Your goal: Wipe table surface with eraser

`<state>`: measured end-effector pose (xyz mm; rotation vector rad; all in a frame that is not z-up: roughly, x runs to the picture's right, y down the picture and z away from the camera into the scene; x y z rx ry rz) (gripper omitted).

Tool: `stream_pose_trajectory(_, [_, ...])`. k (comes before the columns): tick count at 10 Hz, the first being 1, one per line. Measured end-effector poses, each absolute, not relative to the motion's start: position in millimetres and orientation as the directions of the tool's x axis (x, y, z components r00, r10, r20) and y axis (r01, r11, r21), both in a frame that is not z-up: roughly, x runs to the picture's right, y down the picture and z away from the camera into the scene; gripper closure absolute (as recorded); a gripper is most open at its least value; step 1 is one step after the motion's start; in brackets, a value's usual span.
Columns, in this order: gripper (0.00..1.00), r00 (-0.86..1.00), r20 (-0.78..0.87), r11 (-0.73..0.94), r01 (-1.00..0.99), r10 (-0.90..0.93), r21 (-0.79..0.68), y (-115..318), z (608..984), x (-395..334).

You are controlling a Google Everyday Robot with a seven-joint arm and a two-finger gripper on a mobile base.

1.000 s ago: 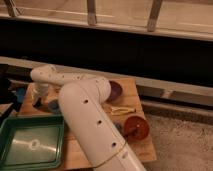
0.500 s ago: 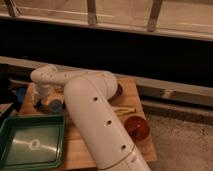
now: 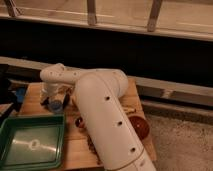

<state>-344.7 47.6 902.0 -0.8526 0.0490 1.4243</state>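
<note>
Camera view, the sole one. Reaches over the tabletop (image 3: 75, 142) with a thick white arm (image 3: 107, 115), folds at the far edge and hangs the tool (image 3: 53, 98) low near the far-left corner. Cannot tell how far open the tool, nor holding what, if anything: tucked under the arm's end. Places the eraser (image 3: 49, 102), judged to be the small dark block, directly under the tool by the far-left corner; gripped, touched or merely beside, cannot tell. Finds a blue-grey pad (image 3: 56, 106) just beside that block, on the side toward the right edge.

Likely to go wrong first: dragging the pad along with any stroke toward the near edge, owing to that closeness, and shoving it against the green tray (image 3: 35, 119) filling the near-left corner. Could also run the eraser off the left edge on a leftward stroke, with little bare wood left on that side. Could skate above the wood and wipe nothing if carried too high; could tip or shed the eraser if pressed down hard on an uncertain hold. Could knock the small reddish thing (image 3: 80, 121) near the middle, or the brown bowl (image 3: 140, 127) by the right edge, with the bulky arm swinging in broad passes. Hides much of the middle beneath that arm, so risks striking something unseen.
</note>
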Motion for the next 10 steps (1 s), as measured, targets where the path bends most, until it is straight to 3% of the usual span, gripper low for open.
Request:
stream_pose_trajectory(5, [0.9, 0.242, -0.489, -0.062, -0.848, 0.838, -0.527, 26.9, 918.6, -373.2])
stream_pose_trajectory(10, [0.9, 0.334, -0.512, -0.064, -0.788, 0.791, -0.612, 83.5, 889.7, -411.6])
